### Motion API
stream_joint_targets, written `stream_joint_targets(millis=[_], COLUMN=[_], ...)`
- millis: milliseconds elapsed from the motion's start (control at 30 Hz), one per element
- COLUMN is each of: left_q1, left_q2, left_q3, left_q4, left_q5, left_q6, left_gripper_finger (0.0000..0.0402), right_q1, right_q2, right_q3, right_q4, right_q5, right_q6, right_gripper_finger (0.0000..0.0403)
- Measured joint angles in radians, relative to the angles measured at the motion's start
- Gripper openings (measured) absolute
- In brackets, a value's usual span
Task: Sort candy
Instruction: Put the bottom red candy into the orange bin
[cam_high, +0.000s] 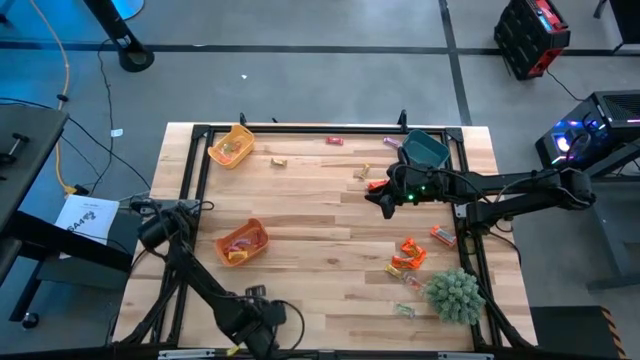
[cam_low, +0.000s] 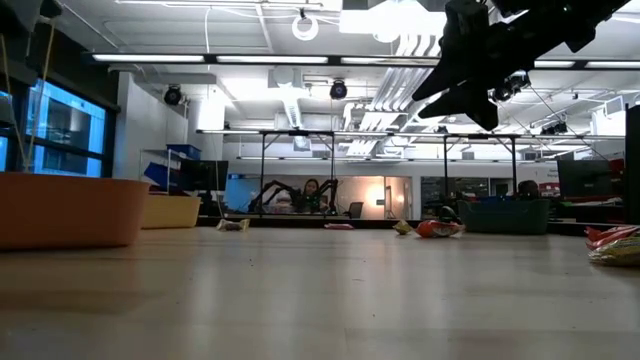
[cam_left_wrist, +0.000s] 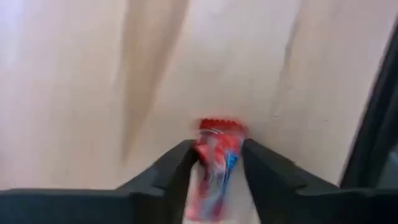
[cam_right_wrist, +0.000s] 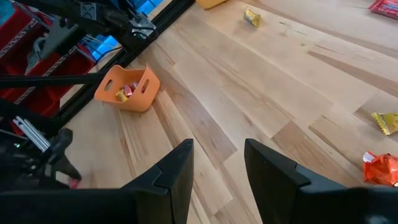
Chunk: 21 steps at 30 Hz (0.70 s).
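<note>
The left gripper (cam_left_wrist: 217, 165) pinches a small red foil-wrapped sweet (cam_left_wrist: 216, 158) lengthwise between its fingers at the table's near edge, while the right gripper (cam_right_wrist: 217, 162) hangs parted and empty.

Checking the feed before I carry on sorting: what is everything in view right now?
table: one, light wood, dark frame around it
orange trays: two, one at the high view's top left, one lower left, both with candy inside
teal tray: one, top right
plant ball: one, spiky green, lower right
loose candy: several pieces, orange, red, yellow, pink and green, scattered along the top and right
red candy: one, between the left fingers
person: one, far off in the room behind
left gripper: low at the table's bottom edge, fingers against the red candy
right gripper: raised beside the teal tray, fingers apart, empty
</note>
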Motion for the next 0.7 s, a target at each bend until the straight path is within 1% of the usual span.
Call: stream_joint_targets(millis=[133, 233, 267, 367, 433, 500, 633, 700], left_q1=[0.015, 0.023, 0.026, 0.04, 0.053, 0.065, 0.095, 0.125], left_q2=[0.001, 0.0, -0.001, -0.03, -0.082, -0.168, -0.327, -0.402], left_q3=[0.0, -0.003, -0.006, -0.012, -0.017, -0.007, -0.01, -0.009], left_q4=[-0.072, -0.176, -0.212, -0.296, -0.345, -0.392, -0.579, -0.68], left_q5=[-0.026, -0.076, -0.085, -0.099, -0.125, -0.197, -0.381, -0.439], left_q6=[0.045, 0.042, 0.036, 0.013, 0.002, -0.028, -0.125, -0.184], left_gripper_finger=[0.0063, 0.0021, 0.0013, 0.0011, 0.0012, 0.001, 0.0003, 0.0003], right_q1=[0.0, 0.0, 0.0, 0.0, 0.0, 0.0, 0.0, 0.0], right_q2=[0.0, 0.0, 0.0, 0.0, 0.0, 0.0, 0.0, 0.0], right_q3=[0.0, 0.0, 0.0, 0.0, 0.0, 0.0, 0.0, 0.0], right_q4=[0.001, 0.0, 0.001, 0.001, 0.004, 0.005, 0.011, 0.014], right_q5=[0.0, 0.0, 0.0, 0.0, 0.0, 0.0, 0.005, 0.023], right_q6=[0.001, 0.002, 0.001, 0.001, 0.002, 0.003, 0.001, 0.004], right_gripper_finger=[0.0138, 0.0138, 0.0138, 0.0138, 0.0138, 0.0138, 0.0138, 0.0138])
